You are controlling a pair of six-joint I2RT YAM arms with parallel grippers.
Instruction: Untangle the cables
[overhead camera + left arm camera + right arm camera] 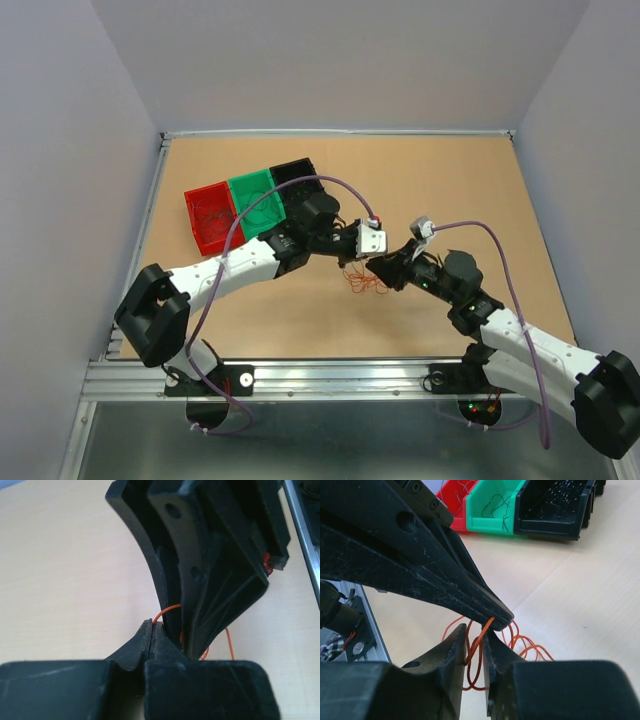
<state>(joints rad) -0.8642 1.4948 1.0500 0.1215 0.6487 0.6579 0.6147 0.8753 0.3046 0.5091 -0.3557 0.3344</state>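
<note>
Centrally on the table [450, 180], the two arms are seen meeting tip to tip, and the orange cable [520, 642] is found just beneath that meeting point as a loose bundle of thin loops hanging above the wood; the bundle is lifted off the surface between the two sets of fingers. The left gripper [152, 626] is shown with its fingers pressed together at the tips, and a strand of the orange cable is seen arching out of the seam between them, so it is taken to be clamped on that strand. The right gripper [474, 632] is shown with its fingers drawn close but with a narrow slit left between them; orange strands are seen running through that slit, and whether they are actually pinched cannot be told. From the right wrist view the closed tip of the left gripper is seen just above and touching, or nearly touching, the strand that passes into the right fingers; from the left wrist view the right gripper is seen standing upright directly beyond the left fingertips, with the strand curving between the two. Well apart from the bundle, toward the far left of the table, three bins are set side by side in a row: a red bin [454, 505], a green bin [492, 526] and a black bin [550, 527]; thin wires are seen lying in each.
</note>
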